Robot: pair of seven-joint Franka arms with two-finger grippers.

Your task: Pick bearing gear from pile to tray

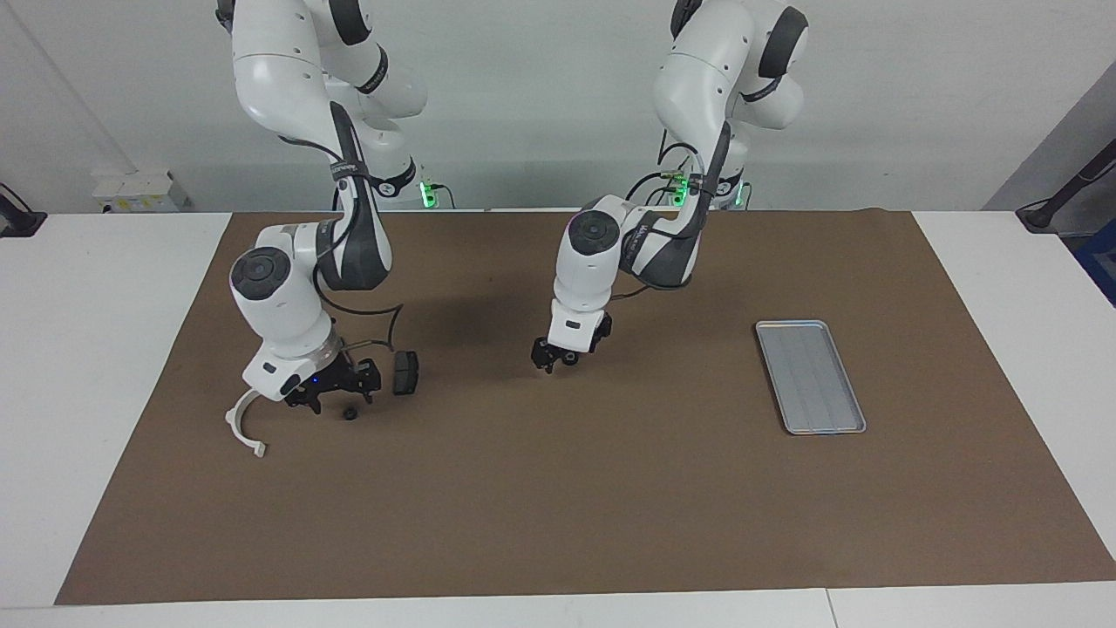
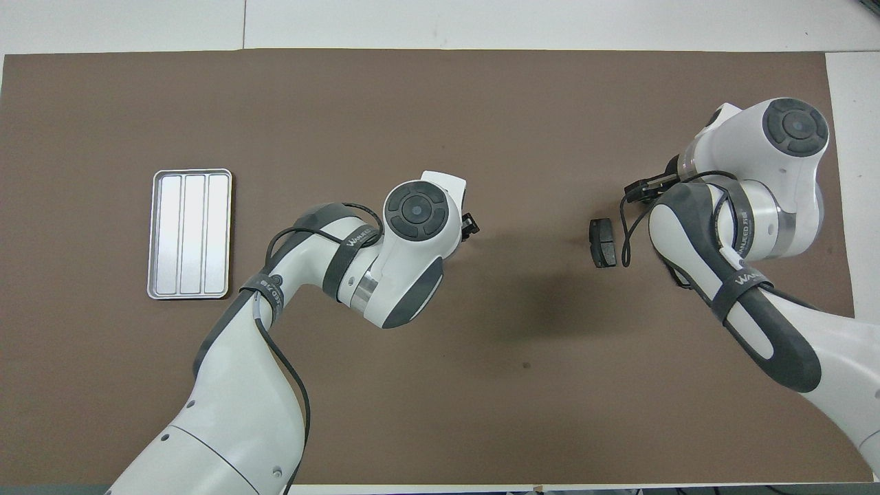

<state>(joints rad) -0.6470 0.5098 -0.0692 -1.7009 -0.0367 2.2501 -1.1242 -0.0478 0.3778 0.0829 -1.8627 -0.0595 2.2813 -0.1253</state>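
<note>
Brown mat (image 1: pixel 610 506), left hand (image 1: pixel 549 358) spread low mid-mat, right hand (image 1: pixel 340 399) spread, black piece (image 1: pixel 350 413) just beside it

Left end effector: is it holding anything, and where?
Cannot be told: the left end effector sits low over the brown mat, open, and hides whatever may lie between its fingertips.

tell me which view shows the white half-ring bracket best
The facing view: the white half-ring bracket lies in full sight on the mat beside the right gripper. In the overhead view the right arm covers it entirely.
</note>
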